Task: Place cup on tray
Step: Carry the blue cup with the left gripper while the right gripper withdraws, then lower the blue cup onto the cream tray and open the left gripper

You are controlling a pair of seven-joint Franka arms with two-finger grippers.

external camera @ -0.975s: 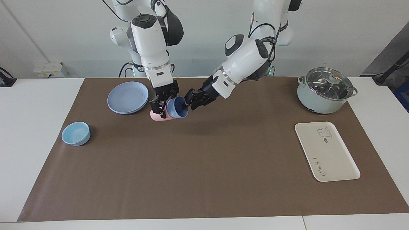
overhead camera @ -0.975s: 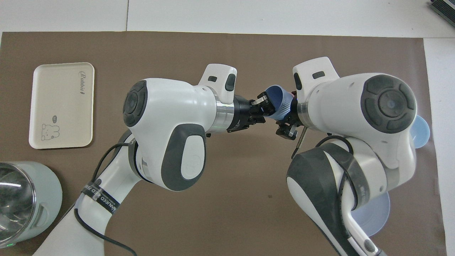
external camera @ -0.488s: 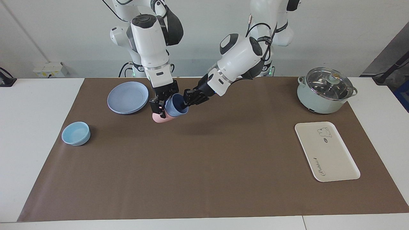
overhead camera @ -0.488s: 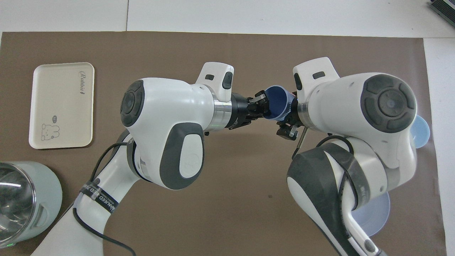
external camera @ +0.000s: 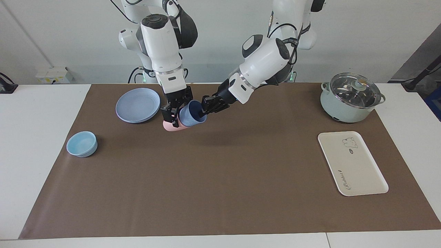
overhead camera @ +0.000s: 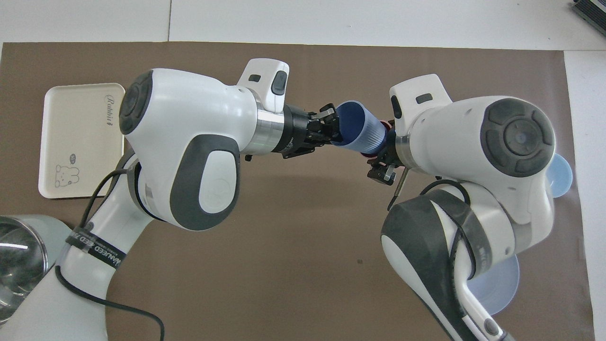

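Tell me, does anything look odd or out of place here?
Yes. The blue cup is tipped on its side, nested in a pink cup, not upright. The left gripper is shut on its rim; the right gripper is wide open around the pink cup. The tray holds nothing.

A robotics lab staged as a kitchen: two white robot arms mounted at a white table under a bare pale wall, a brown mat carrying tableware, with a lidded pot at two o'clock.
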